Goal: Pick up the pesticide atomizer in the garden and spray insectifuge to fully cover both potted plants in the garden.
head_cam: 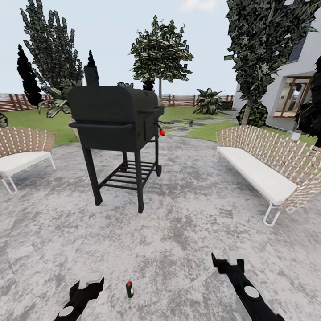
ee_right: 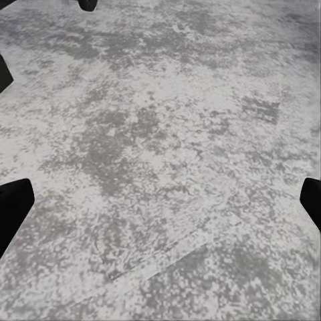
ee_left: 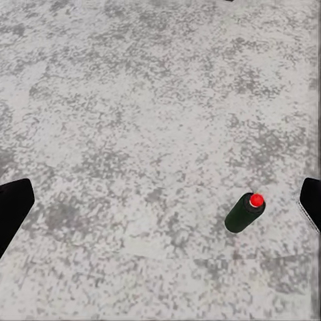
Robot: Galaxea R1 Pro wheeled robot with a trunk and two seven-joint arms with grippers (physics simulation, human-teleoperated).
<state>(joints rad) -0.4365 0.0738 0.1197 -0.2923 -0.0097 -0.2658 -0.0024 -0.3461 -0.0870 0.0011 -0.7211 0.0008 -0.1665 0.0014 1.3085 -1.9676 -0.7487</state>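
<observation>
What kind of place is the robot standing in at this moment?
Most likely a home garden patio for outdoor cooking and sitting. A black barbecue grill stands on the grey paved ground, a woven bench with a white cushion is beside it, and a lawn with a wooden fence lies behind.

The paved patio (head_cam: 187, 214) is light grey with darker grey mottled stains. On it stands a black grill (head_cam: 117, 119) with a small red knob (head_cam: 162, 132) on its side. Near the grill, closer to the camera, a small bottle (head_cam: 129, 289) is dark green with a red cap. Both sofas (head_cam: 272, 167) beside the grill have white cushions, white legs and a tan woven backrest in a lattice pattern. Behind the grill the lawn (head_cam: 31, 120) is green, the fence (head_cam: 18, 101) brown with horizontal slats. Both grippers are black with a white round spot: the left gripper (head_cam: 91, 284), the right gripper (head_cam: 228, 264).
</observation>
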